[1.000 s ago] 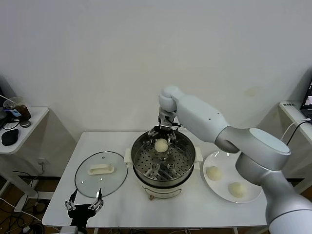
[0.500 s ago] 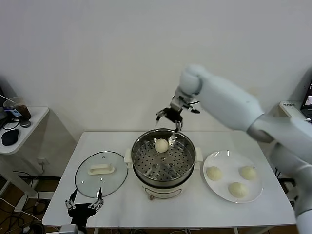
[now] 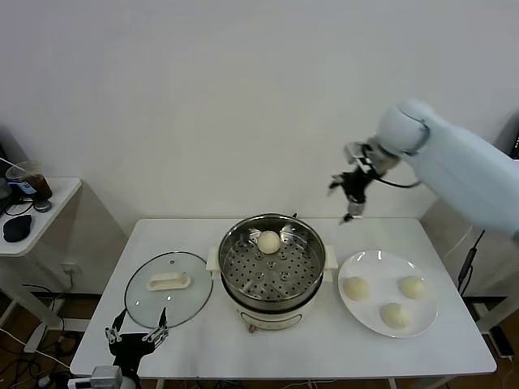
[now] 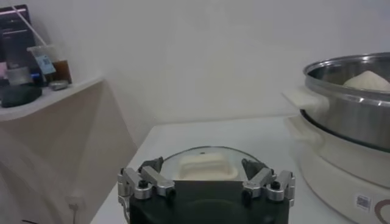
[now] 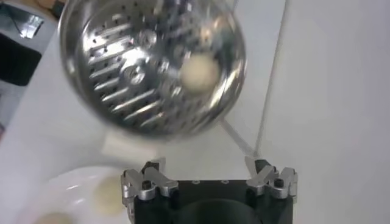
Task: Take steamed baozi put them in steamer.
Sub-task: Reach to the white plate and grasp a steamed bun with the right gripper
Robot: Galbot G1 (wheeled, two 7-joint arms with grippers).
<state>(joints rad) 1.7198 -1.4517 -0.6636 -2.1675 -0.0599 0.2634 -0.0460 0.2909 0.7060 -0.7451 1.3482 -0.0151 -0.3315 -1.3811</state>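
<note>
Inside the steamer (image 3: 272, 267), one baozi (image 3: 268, 241) sits on the tray near the far rim; three more lie on the plate (image 3: 365, 304) just right. High over the bench's (image 3: 203, 324) far right, the right gripper (image 3: 350, 194) hangs spread and empty. Off the front-left edge, the left gripper (image 3: 134, 339) waits, spread.

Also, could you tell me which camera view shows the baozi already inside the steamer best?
The head view: the baozi sits unobstructed on the perforated tray at the back of the steamer. The right wrist view shows it from above, but blurred. The left wrist view shows only its top above the steamer rim.
</note>
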